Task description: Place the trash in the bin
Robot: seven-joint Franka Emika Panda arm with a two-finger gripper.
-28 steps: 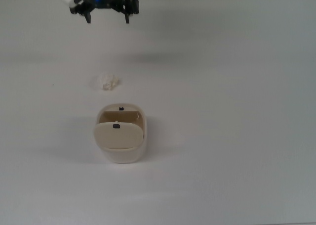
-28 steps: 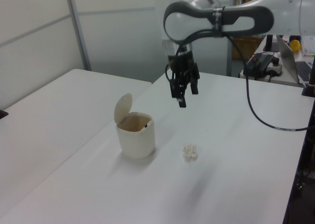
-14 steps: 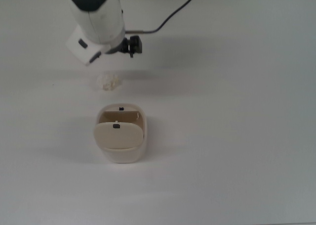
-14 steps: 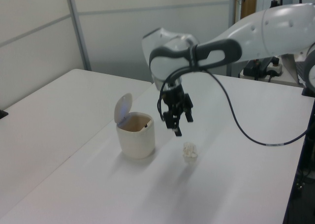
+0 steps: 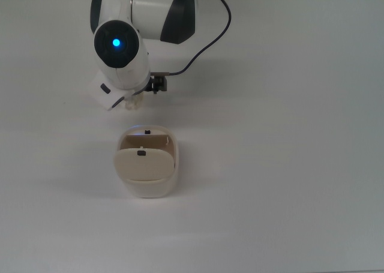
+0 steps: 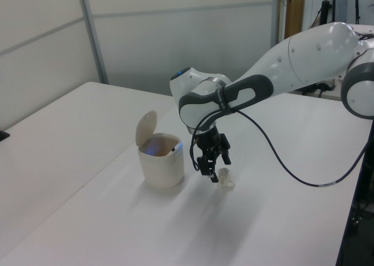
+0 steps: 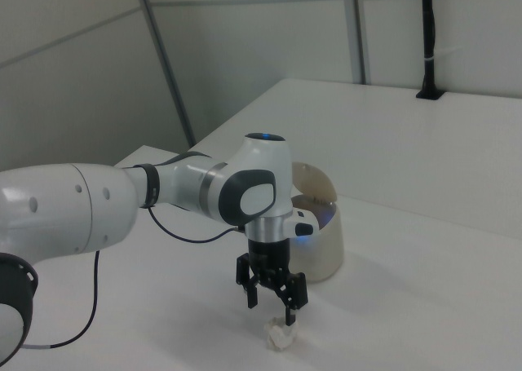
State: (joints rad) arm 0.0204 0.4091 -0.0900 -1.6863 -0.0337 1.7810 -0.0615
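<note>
One wad of trash point(image 5: 133, 103) lies on the desk point(image 5: 282, 135) just beyond the bin point(image 5: 147, 186) in the top view, half hidden under the arm. In the left view, the end effector point(image 6: 211, 169) hangs spread and empty just beside the wad's left; it should centre over it before closing. In the right view, the bin's lid point(image 7: 312, 181) stands tipped up; I cannot see anything inside.
</note>
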